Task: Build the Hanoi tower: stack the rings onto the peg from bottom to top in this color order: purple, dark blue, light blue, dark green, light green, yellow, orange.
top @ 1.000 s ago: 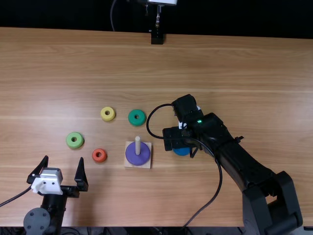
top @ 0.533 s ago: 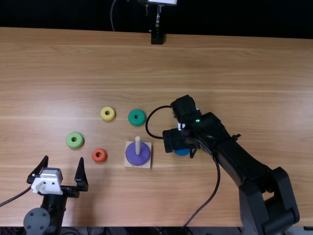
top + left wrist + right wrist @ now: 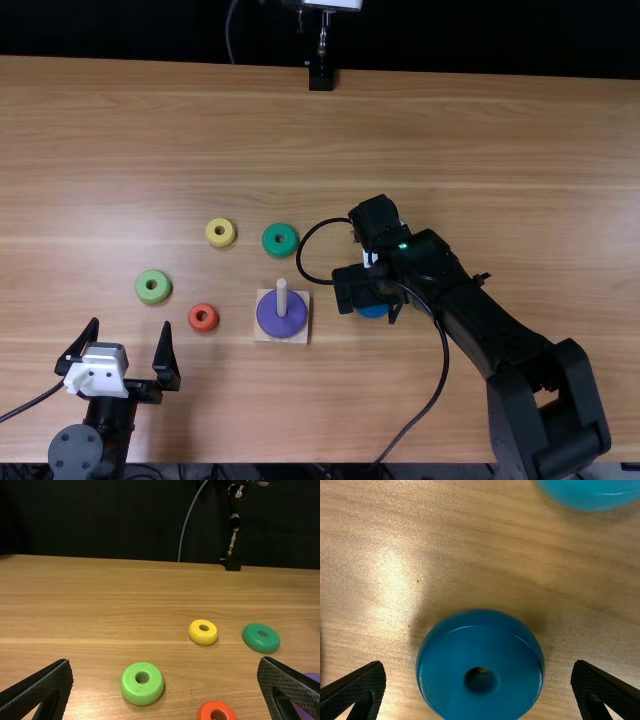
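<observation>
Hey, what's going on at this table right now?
A two-armed robot is building a ring tower. The purple ring is on the peg. The right pincer is open over the dark blue ring, not gripping it. The left pincer is open and empty. The yellow, orange, light green, dark green and light blue rings lie loose.

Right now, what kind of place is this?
Probably a robot lab or workshop: a wooden table holds two black robot arms reaching in, a peg on its base and colored rings, like the yellow ring.
</observation>
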